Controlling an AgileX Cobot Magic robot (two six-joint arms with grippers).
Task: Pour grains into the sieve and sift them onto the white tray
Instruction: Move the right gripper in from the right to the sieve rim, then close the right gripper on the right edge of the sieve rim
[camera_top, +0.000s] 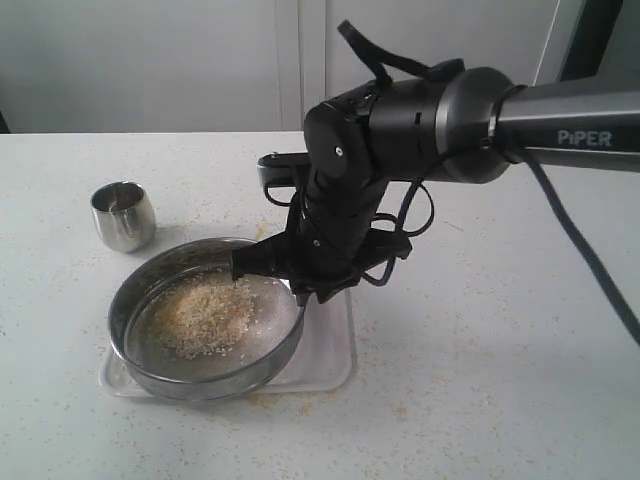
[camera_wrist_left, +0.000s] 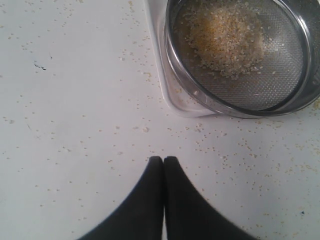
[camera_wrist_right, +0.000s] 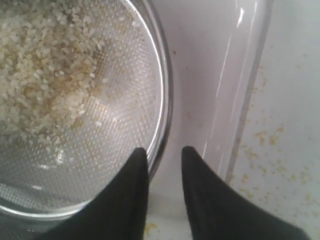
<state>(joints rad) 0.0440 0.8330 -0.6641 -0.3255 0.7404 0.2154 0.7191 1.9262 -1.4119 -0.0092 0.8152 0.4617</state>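
The steel sieve (camera_top: 205, 382) rests on the white tray (camera_top: 335, 365), with a pile of pale tan grains (camera_top: 205, 315) on its mesh. My right gripper (camera_top: 300, 290) is down at the sieve's right rim. In the right wrist view the right gripper (camera_wrist_right: 164, 152) is open, one finger over the mesh of the sieve (camera_wrist_right: 125, 100) and the other over the tray (camera_wrist_right: 210, 75), with the rim between them. The grains (camera_wrist_right: 40, 75) lie further in. My left gripper (camera_wrist_left: 163, 159) is shut and empty above the table, apart from the tray (camera_wrist_left: 172, 100) and the sieve (camera_wrist_left: 240, 107).
A small shiny steel cup (camera_top: 124, 215) stands upright on the table behind and left of the sieve. Loose grains (camera_top: 300, 405) are scattered over the white table around the tray. The right arm (camera_top: 480, 110) reaches in from the right, above the table.
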